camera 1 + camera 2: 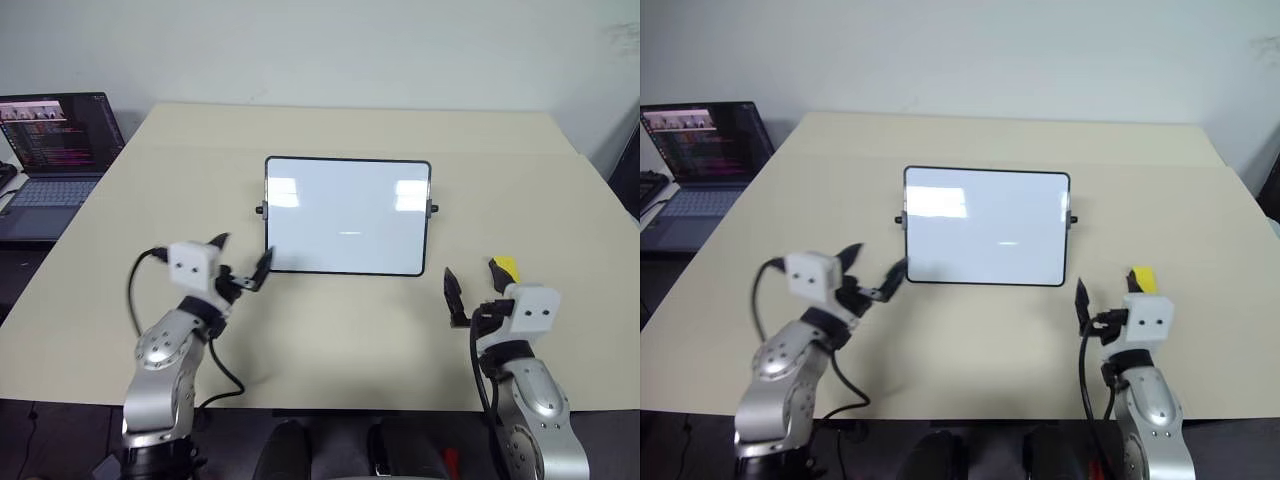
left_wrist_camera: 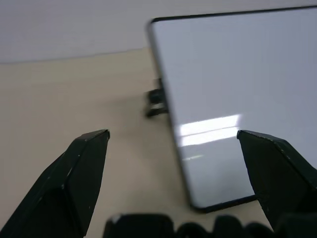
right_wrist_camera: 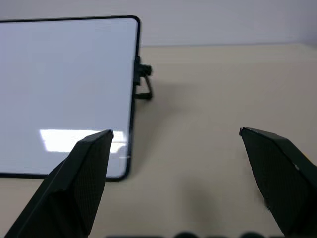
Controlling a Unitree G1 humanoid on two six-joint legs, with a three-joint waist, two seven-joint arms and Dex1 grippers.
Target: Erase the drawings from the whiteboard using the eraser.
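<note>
The whiteboard (image 1: 347,215) stands in the middle of the table, a white face in a thin black frame with a knob on each short side. The drawings are out of view: its face shows plain white with light reflections. The yellow eraser (image 1: 506,268) lies on the table near the board's lower right corner. It sits just outside the right finger of my right gripper (image 1: 474,284), partly hidden by the wrist. That gripper is open and empty. My left gripper (image 1: 240,256) is open and empty at the board's lower left corner (image 2: 198,203).
An open laptop (image 1: 50,150) sits on a separate surface beyond the table's left edge. The beige table (image 1: 330,330) has bare room in front of the board between my arms. A black cable (image 1: 132,290) loops from my left wrist.
</note>
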